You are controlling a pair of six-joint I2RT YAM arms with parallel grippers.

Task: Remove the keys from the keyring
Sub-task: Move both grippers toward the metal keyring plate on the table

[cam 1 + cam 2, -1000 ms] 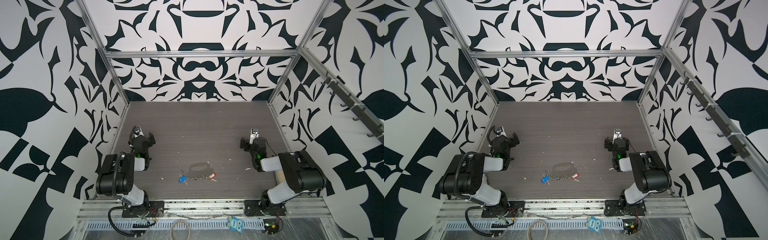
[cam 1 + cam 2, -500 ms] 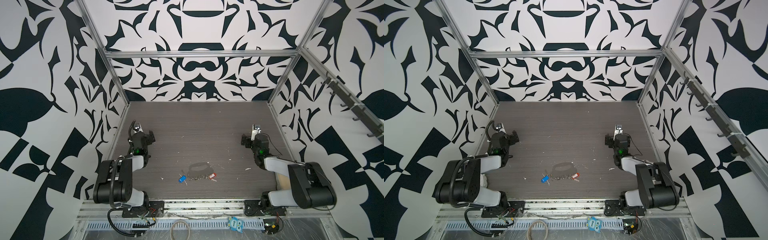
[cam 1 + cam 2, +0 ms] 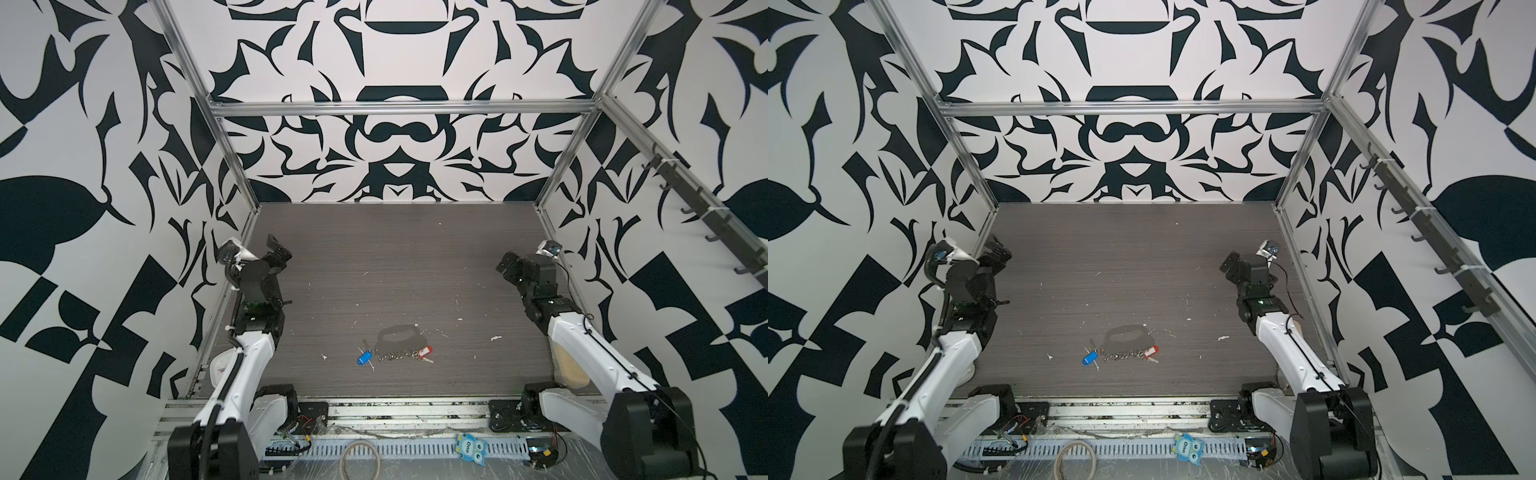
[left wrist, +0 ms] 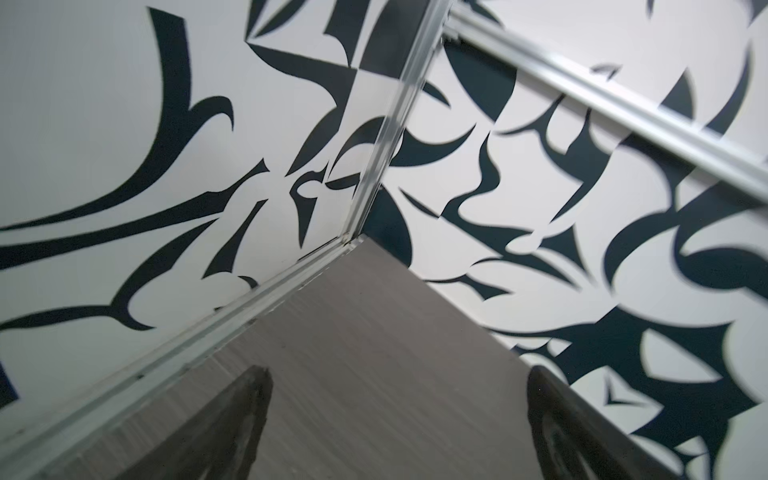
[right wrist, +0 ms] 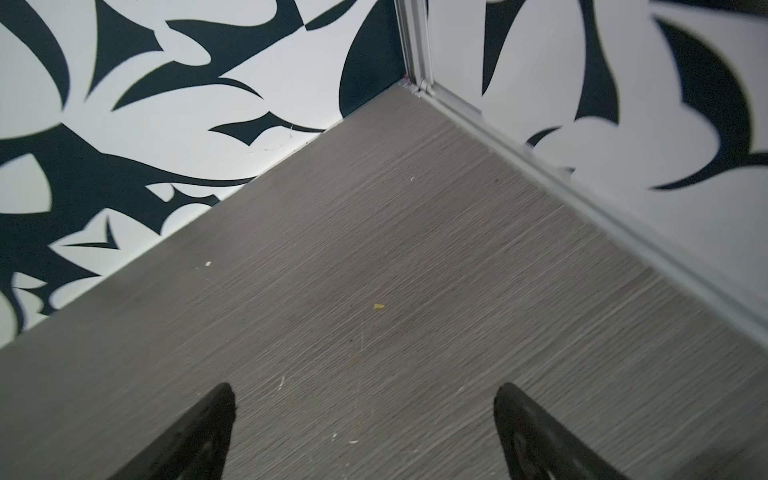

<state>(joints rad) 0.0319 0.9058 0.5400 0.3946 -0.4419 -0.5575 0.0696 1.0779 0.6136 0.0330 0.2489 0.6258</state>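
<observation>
- The keyring [image 3: 397, 337] lies flat on the worktop [image 3: 395, 257], with the keys [image 3: 365, 357] at its straight edge.
- The left fingers [image 4: 224, 436] stand wide, empty.
- The right fingers [image 5: 195, 436] stand wide, empty.

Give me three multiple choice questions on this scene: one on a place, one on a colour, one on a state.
1. Where does the keyring lie?
A) against the back wall
B) on the table, front middle
C) in an end effector

2. What colours are the tags on the keys?
A) blue and red
B) green and yellow
C) both black

3. How are the left end effector and right end effector?
A) both open, empty
B) both shut on keys
C) one open, one shut

1 B: it lies flat near the front edge, between the arms.
2 A: a blue tag and a red tag show.
3 A: each wrist view shows fingers wide apart, nothing between.
</observation>
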